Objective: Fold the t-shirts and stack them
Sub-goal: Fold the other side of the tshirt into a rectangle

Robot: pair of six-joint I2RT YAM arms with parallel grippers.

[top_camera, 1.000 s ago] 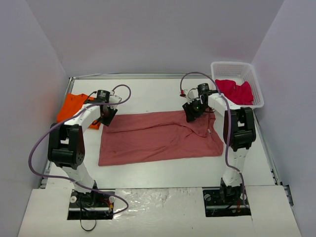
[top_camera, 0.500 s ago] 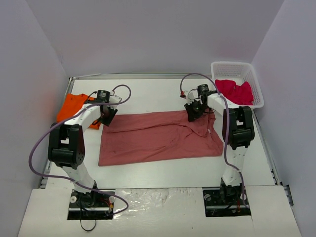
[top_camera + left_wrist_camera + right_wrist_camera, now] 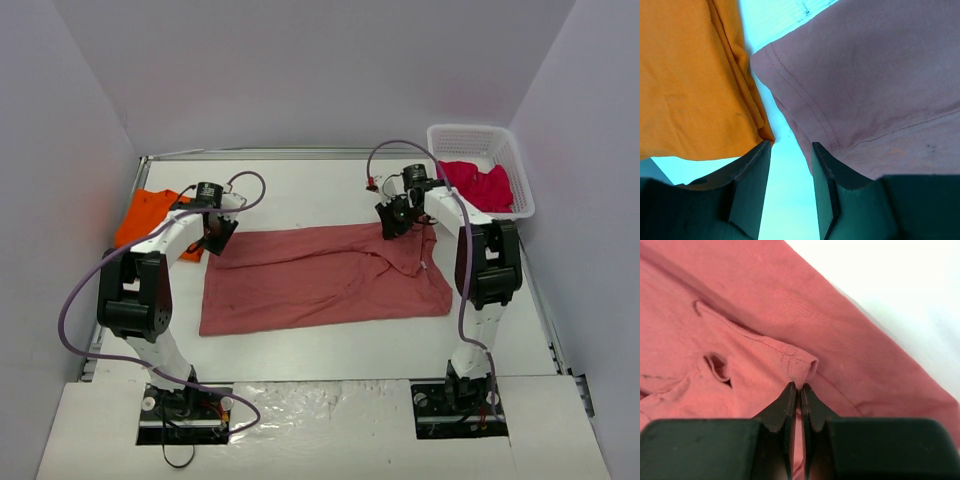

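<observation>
R gripper (image 3: pixel 799 386) pinches red tee (image 3: pixel 740 305), wrist-cam.

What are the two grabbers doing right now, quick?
Left gripper: open, holding nothing.
Right gripper: closed, pinching a fold of the brick-red t-shirt.

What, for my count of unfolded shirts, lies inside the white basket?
A crumpled crimson-pink t-shirt lies in the white basket, filling its near half. Whatever might lie beneath the cloth is covered and cannot be seen.
</observation>
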